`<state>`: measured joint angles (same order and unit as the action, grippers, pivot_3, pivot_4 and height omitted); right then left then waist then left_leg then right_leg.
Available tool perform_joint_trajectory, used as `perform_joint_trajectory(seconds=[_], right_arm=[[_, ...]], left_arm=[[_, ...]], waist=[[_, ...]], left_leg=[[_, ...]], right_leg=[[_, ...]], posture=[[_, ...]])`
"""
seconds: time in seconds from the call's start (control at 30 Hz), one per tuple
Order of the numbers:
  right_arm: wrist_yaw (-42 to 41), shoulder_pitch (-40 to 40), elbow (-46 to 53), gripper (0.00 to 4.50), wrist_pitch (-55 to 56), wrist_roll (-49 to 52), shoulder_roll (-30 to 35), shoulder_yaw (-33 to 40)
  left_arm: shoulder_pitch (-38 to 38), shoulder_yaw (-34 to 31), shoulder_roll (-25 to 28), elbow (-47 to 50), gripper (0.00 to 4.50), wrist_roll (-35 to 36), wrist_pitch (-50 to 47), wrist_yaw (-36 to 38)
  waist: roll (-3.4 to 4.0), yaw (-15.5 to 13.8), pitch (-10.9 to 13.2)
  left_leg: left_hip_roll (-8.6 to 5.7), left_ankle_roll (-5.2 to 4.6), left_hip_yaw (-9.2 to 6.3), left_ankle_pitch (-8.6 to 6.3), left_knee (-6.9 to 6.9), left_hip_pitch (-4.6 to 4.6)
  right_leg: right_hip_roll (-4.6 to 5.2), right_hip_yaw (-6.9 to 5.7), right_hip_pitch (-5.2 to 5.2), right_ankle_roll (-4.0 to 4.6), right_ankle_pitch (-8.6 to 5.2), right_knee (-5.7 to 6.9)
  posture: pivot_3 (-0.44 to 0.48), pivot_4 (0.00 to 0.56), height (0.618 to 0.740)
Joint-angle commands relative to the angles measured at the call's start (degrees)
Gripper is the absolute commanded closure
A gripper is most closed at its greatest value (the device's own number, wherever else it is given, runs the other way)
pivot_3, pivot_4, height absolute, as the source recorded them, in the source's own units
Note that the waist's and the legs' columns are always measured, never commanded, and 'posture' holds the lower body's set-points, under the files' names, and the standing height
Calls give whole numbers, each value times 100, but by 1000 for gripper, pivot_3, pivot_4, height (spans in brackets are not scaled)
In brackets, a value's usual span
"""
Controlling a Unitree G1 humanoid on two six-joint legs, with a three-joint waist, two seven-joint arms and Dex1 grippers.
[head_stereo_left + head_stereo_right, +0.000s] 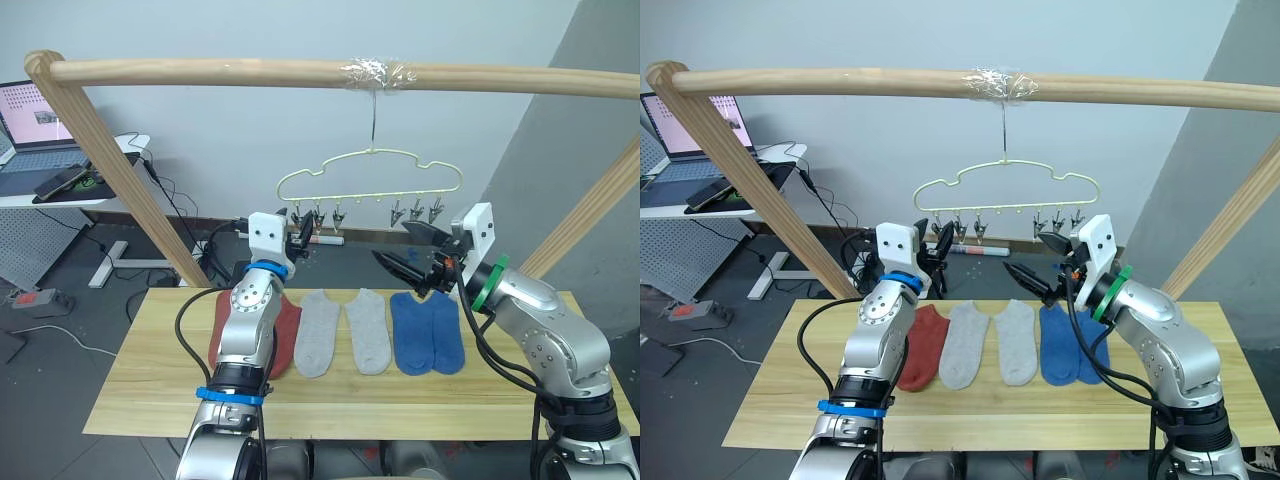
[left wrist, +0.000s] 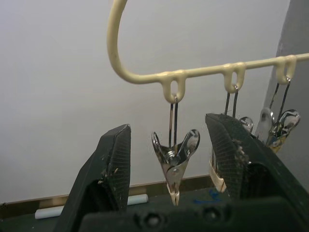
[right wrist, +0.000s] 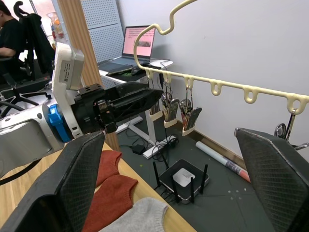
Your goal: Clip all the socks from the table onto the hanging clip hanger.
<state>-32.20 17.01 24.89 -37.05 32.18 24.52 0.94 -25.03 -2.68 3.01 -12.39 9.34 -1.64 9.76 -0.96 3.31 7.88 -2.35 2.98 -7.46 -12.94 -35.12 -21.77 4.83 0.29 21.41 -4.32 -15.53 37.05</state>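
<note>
Socks [image 1: 1000, 342] on table [image 1: 770, 405], clip hanger [image 1: 1006, 196] bare

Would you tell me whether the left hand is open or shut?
Open: in the left wrist view, the left hand has its fingers apart on either side of a hanging metal clip, not touching it.

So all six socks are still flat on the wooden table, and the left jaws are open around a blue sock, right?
Not quite. The left gripper has its jaws open around a small metal clip on the pale-yellow wire clip hanger, as the left wrist view shows. The blue ankle socks lie flat on the light wooden table.
</note>
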Motion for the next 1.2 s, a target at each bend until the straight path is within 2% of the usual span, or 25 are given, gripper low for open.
perform_joint_trajectory(seconds=[0.03,0.37,0.47,0.63,0.7,1.07,1.13,1.17,1.2], right_arm=[[13,165,192,0,41,94,47,152],[91,170,255,0,-1,127,29,164],[117,182,258,0,-23,167,30,169],[118,176,241,0,-31,167,42,170],[112,163,232,0,-29,161,46,169],[100,169,180,0,-7,154,23,157],[99,189,163,0,-5,153,19,157],[100,196,158,0,-4,151,17,156],[101,199,154,0,-3,149,15,154]], left_arm=[[-186,-19,-1,16,1814,-39,163,-5],[-217,-14,28,-73,1814,-36,187,86],[-215,-33,21,-65,2370,-28,189,105],[-202,-24,33,-15,3863,-46,181,125],[-184,-21,34,12,4191,-52,171,121],[-140,11,102,48,4191,-257,120,-45],[-143,13,97,57,3469,-222,160,-6],[-145,13,95,63,3322,-218,172,-6],[-149,13,96,67,2943,-231,177,-25]], waist=[[1,1,8],[-2,8,55],[-2,8,84],[-4,8,107],[-4,8,108],[-4,5,111],[-4,4,111],[-4,4,111],[-4,4,111]], left_leg=[[0,0,0,0,0,0],[0,0,0,0,0,-3],[0,0,0,0,0,-3],[0,0,0,0,0,-7],[0,0,0,0,0,-8],[0,0,0,0,0,-8],[0,0,-1,0,0,-9],[0,0,-1,0,0,-9],[0,0,0,0,0,-9]], right_leg=[[0,0,0,-2,-1,0],[0,-1,1,-3,-1,-2],[0,-1,2,-2,-1,-1],[0,-1,5,0,1,-2],[0,-1,7,1,2,-2],[0,-1,7,-2,0,-2],[0,-1,7,-2,0,-2],[0,-1,7,-2,0,-2],[0,-1,7,-3,0,-2]], posture=[[-161,146,740],[-168,150,740],[-169,152,740],[-169,152,740],[-169,152,740],[-154,149,740],[-154,149,740],[-154,149,740],[-154,149,740]])
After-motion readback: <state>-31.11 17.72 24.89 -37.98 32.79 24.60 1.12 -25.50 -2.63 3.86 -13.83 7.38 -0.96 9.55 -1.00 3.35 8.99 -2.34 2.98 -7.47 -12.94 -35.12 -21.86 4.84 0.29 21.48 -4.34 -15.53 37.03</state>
